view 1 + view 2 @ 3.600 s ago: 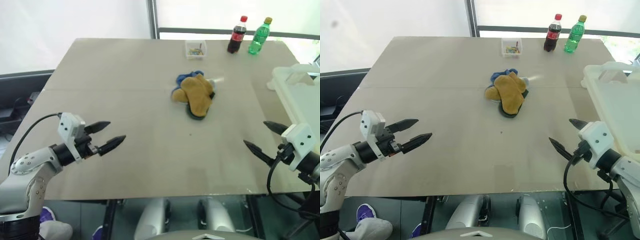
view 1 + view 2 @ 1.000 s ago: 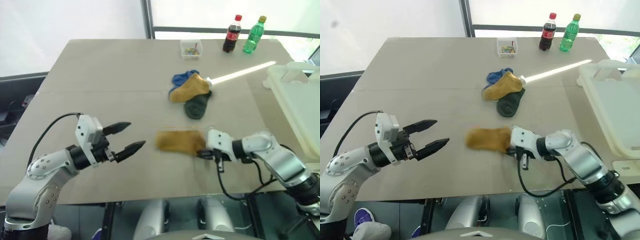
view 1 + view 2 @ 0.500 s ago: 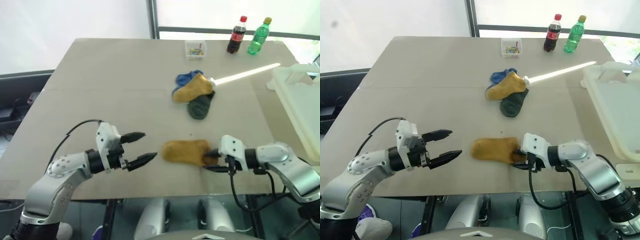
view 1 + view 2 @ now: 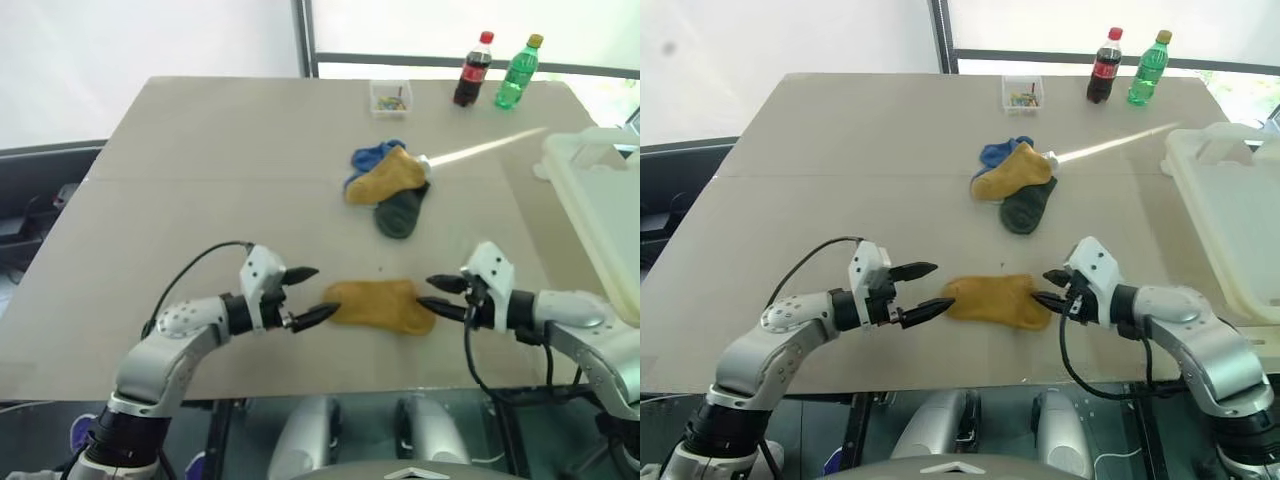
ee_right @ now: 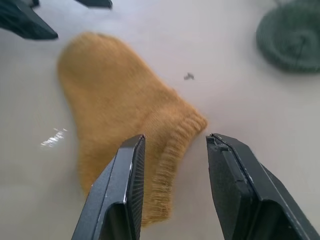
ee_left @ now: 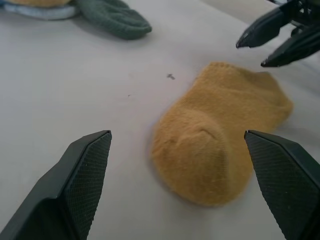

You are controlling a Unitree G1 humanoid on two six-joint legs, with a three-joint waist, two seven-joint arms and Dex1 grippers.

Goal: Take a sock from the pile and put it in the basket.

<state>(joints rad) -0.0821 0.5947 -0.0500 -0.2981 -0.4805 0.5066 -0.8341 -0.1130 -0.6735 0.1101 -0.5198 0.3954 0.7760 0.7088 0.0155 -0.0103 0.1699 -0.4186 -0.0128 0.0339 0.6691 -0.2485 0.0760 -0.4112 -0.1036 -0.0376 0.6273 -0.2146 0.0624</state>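
Mustard sock [image 4: 380,304] flat, apart from pile [image 4: 388,186], basket [image 4: 604,200] rightward.

Both arms reach in low across the lower part of the frame, pincers facing each other w/ a gap between. Left pincer [image 4: 305,295] at lower centre-left, tips pointing right, fingers spread wide, nothing held. Right pincer [image 4: 436,297] at lower centre-right, tips pointing left, fingers part-open, nothing gripped. Forearms roughly level.

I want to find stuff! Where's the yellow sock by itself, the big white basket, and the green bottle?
yellow sock [image 4: 380,304], left eye view, middle of its body
basket [image 4: 585,165], left eye view, its near rim
green bottle [image 4: 518,75], left eye view, its belly
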